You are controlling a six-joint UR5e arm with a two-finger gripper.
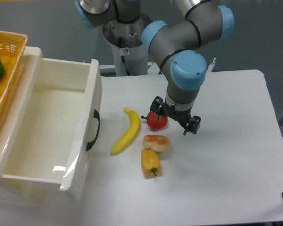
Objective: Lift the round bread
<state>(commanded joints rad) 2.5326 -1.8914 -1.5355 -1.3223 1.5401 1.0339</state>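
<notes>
Round bread (157, 143) is seen lying on the white table (226, 155), mid-scene, touching the yellow bell pepper (150, 163) on its near side, just near of the red tomato (156, 120), right of the banana (126, 131). Nothing is held; gripper (173, 117) is hung above the tomato, fingers spread apart. Approach step is judged in hand. Next move calls for a short shift nearward and a descent over the bun. No readable writing or labels are found.

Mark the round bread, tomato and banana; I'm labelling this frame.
round bread (157, 142): fixed camera, glossy brown top.
tomato (157, 121): fixed camera, red body.
banana (127, 132): fixed camera, middle of curve.
</notes>
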